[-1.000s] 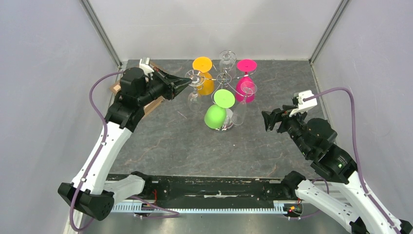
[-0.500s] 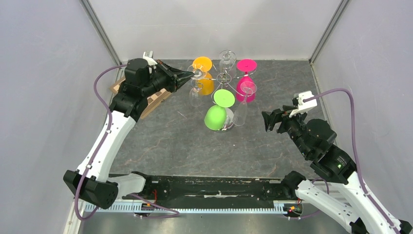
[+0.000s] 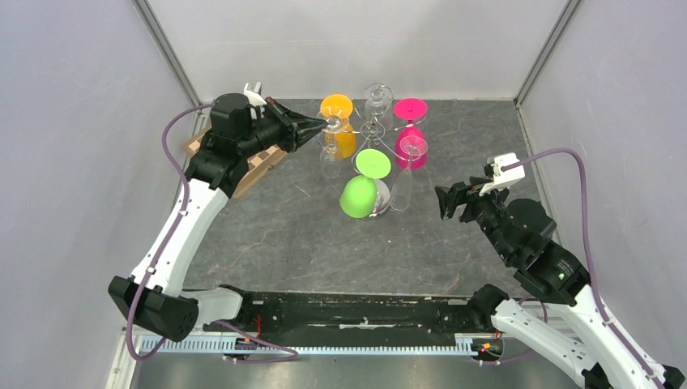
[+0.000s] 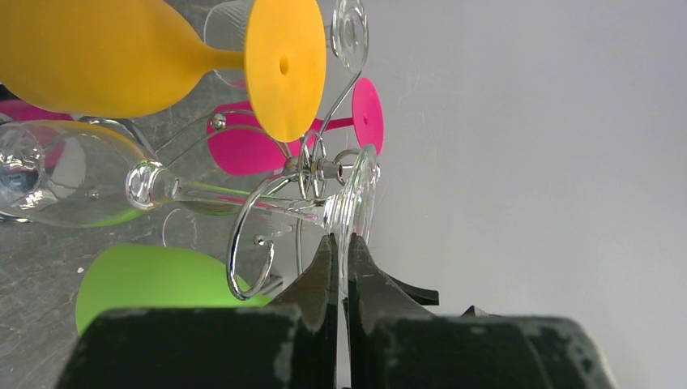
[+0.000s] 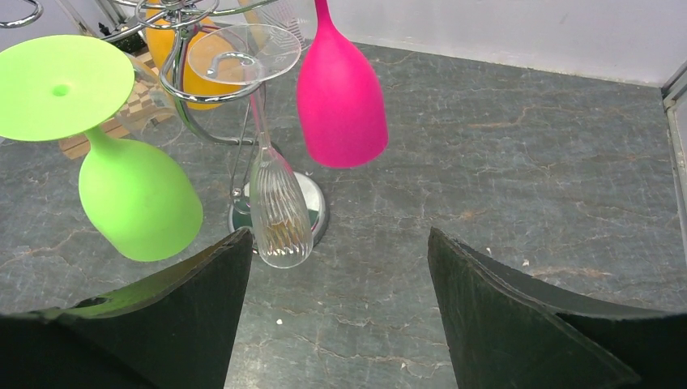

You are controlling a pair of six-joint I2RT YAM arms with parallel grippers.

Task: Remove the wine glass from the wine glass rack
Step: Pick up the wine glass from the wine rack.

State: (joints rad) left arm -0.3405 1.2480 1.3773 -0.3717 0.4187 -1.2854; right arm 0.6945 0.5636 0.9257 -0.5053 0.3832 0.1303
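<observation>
In the upper left of the top view, the left gripper [image 3: 319, 126] is pressed together on the rim of the clear wine glass's [image 4: 73, 170] foot. The glass hangs bowl down at the left arm of the rack [image 3: 372, 130], its stem crossing a chrome curl, just beside the orange glass [image 3: 336, 107]. At right, the right gripper [image 5: 339, 243] hovers above the tabletop [image 3: 275, 235], spread wide and holding nothing. It faces the green glass [image 5: 138, 203], pink glass [image 5: 340, 97] and ribbed glass [image 5: 279, 207].
</observation>
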